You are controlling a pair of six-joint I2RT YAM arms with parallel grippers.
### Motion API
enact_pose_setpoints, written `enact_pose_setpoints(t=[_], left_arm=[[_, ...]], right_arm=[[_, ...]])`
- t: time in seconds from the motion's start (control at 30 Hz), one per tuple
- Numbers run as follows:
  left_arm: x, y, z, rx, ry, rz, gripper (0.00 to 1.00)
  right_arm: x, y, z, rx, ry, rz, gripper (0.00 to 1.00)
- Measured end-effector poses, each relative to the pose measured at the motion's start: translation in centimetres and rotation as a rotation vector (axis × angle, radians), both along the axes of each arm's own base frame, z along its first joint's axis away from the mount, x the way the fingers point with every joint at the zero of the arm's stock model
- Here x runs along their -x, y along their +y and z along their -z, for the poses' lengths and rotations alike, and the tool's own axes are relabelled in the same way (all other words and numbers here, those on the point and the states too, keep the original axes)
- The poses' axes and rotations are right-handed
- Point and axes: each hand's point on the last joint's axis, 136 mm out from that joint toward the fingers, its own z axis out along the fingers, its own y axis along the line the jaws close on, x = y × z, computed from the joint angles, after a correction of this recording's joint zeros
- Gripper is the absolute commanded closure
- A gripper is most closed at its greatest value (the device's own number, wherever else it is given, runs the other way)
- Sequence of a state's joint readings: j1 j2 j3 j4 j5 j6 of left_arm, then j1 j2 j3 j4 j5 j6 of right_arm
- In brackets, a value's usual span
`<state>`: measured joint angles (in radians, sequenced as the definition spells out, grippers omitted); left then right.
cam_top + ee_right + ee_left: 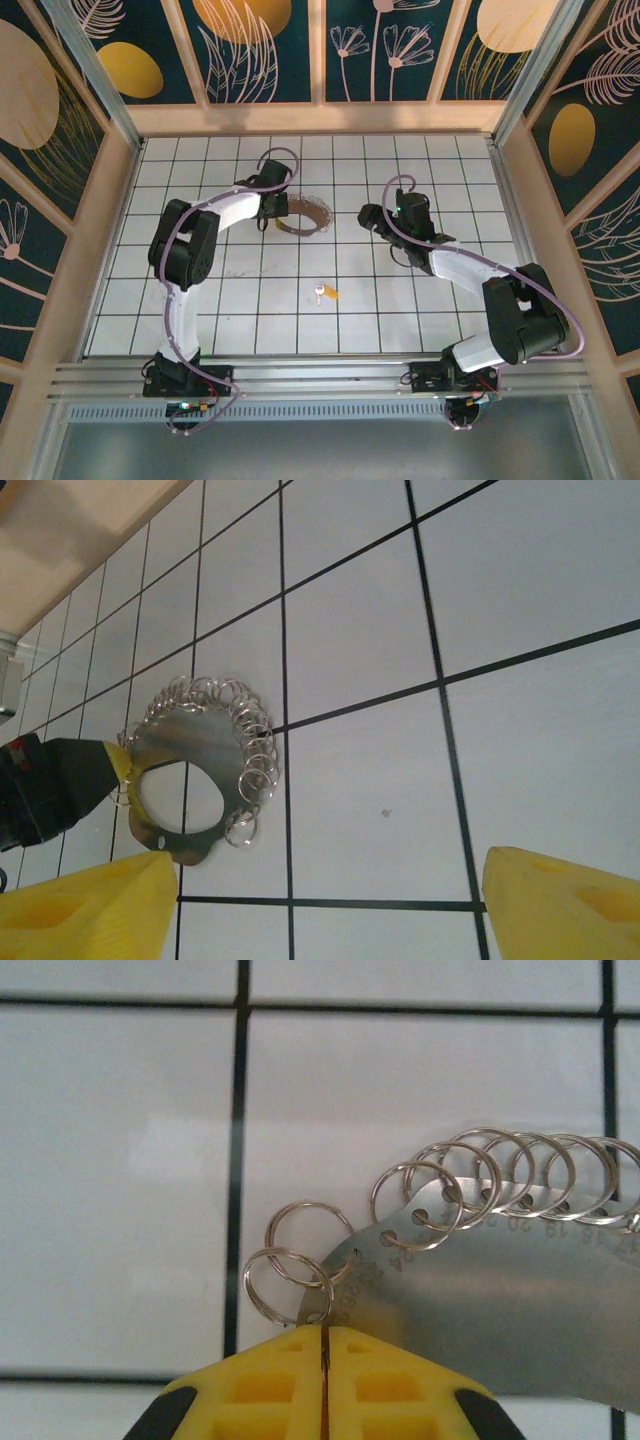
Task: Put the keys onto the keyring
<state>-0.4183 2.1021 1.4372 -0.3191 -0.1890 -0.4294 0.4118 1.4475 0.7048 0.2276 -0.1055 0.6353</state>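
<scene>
The keyring is a flat metal loop plate with several small split rings strung along its edge, lying on the tiled floor at the back centre. My left gripper is shut over the plate's edge, and its yellow fingers meet with the thin metal lying beneath them. In the right wrist view the keyring lies at the left with the left gripper on its rim. The key, tiny and silver with a yellow-orange tag, lies alone nearer the front. My right gripper hovers open to the right of the keyring, fingers wide apart, nothing between them.
White floor tiles with black grout lines cover the table. Wooden-framed walls enclose the back and both sides. Open floor separates the key from both arms.
</scene>
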Motion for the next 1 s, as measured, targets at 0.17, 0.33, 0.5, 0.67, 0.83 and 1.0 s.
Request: enact_pose_setpoints(t=[0.17, 0.33, 0.5, 0.67, 0.83, 1.0], left_arm=[[3.4, 1.3, -0.4, 0.031, 0.011, -0.045, 0.91], [6.2, 2.0, -0.7, 0.064, 0.012, -0.085, 0.88], [8.7, 1.1, -0.4, 0.098, 0.016, -0.09, 0.8], [10.5, -0.5, -0.3, 0.143, 0.018, -0.08, 0.54], [10.6, -0.4, -1.1, 0.162, -0.011, -0.09, 0.36], [10.1, -0.5, -4.1, 0.189, -0.084, -0.07, 0.32]], right_arm=[[0.6, 1.1, 0.1, -0.002, 0.004, -0.022, 0.2], [1.4, 1.6, 0.8, -0.005, 0.025, -0.031, 0.2], [1.9, 2.2, 1.0, -0.005, 0.032, -0.047, 0.2], [2.3, 2.9, 1.9, 0.004, 0.051, -0.068, 0.21], [2.9, 3.6, 2.4, 0.002, 0.067, -0.094, 0.31], [4.2, 4.4, 3.4, -0.003, 0.097, -0.139, 0.53]])
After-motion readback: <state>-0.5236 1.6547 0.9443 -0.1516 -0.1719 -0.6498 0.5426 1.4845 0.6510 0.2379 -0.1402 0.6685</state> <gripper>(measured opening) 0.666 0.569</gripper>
